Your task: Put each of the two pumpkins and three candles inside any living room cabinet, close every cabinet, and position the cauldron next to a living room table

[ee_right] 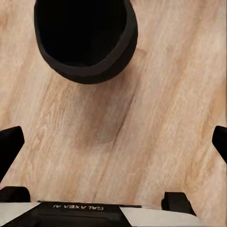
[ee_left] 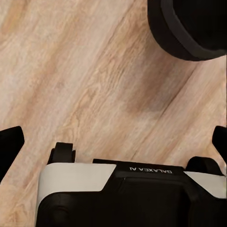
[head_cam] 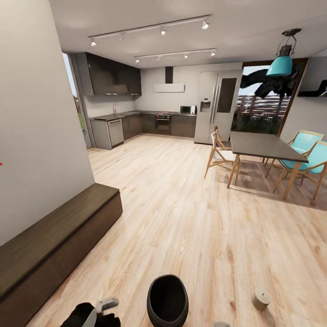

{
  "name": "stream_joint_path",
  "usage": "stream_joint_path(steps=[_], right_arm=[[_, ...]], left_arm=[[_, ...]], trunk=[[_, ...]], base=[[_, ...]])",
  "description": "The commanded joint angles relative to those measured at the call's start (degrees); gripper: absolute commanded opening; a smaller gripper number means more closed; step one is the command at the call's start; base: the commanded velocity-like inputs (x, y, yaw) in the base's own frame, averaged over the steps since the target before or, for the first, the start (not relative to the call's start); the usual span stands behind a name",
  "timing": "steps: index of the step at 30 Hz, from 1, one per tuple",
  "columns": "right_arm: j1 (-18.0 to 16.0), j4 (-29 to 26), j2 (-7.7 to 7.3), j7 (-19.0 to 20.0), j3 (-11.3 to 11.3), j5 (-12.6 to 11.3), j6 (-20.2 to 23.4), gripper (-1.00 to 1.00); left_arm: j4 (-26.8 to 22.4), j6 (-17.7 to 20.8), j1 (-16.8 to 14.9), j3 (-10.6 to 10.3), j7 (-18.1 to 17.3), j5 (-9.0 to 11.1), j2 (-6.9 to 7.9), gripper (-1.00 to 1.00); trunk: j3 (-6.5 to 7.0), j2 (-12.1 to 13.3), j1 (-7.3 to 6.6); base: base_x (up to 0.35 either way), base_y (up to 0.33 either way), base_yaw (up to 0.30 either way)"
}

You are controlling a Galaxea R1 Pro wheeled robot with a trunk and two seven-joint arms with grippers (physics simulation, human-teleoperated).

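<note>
the long, low dark-brown wood cabinet [head_cam: 54, 240] is cut off by the left and bottom edges of the head view, so its full length cannot be seen. the black round open-topped cauldron [head_cam: 167, 302] is clipped at its lower rim by the bottom edge there; in the left wrist view [ee_left: 189, 28] it is cropped at a corner, and in the right wrist view [ee_right: 85, 40] its far rim is cut away. the left end effector [ee_left: 113, 142] is seen in the left wrist view with its body along the bottom edge and its dark fingertips [ee_left: 10, 146] entering at the picture's sides. the small items on the distant grey kitchen counter [head_cam: 136, 113] are too small to be told apart.
</note>
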Motion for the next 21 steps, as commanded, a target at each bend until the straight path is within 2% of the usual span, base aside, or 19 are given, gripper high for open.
stream_joint_path(steps=[1, 4, 7, 12, 17, 21], right_arm=[[-2.1, -1.2, 0.08, -0.1, 0.0, -0.2, 3.2, 1.0], [-7.6, -0.9, 0.18, -0.3, 0.1, -0.3, 7.1, 1.0], [-10.7, 0.3, 0.26, -0.4, 0.1, -0.5, 8.1, 1.0], [-14.9, 1.0, 0.37, -0.4, 0.1, -0.5, 8.4, 1.0], [-16.4, 5.4, 0.38, -0.4, 0.1, -0.4, 7.3, 1.0], [-16.6, 7.9, 0.33, -0.4, 0.0, -0.4, 4.4, 1.0]], left_arm=[[-0.1, 0.5, -1.1, 0.1, 0.1, 0.5, 0.04, 1.0], [-0.3, -0.4, -3.1, 0.1, 0.1, 0.8, 0.01, 1.0], [-0.5, -5.6, -3.8, 0.1, 0.1, 0.6, -0.15, 1.0], [-0.3, -9.7, -3.9, -0.3, 0.0, 0.6, -0.56, 1.0], [-0.1, -10.7, -3.9, -0.8, -0.8, 1.0, -0.83, 1.0], [-0.1, -14.4, -3.8, -0.9, -0.4, 0.9, -1.31, 1.0]], trunk=[[0.1, 0.4, -0.23], [0.64, 1.6, -0.88], [1.18, 2.8, -1.54], [1.71, 4.0, -2.2], [1.71, 4.0, -2.2], [1.71, 4.0, -2.2]], base=[[0.0, 0.0, 0.0], [0.0, 0.0, 0.0], [0.0, 0.0, 0.0], [0.0, 0.0, 0.0], [0.0, 0.0, 0.0], [0.0, 0.0, 0.0]])
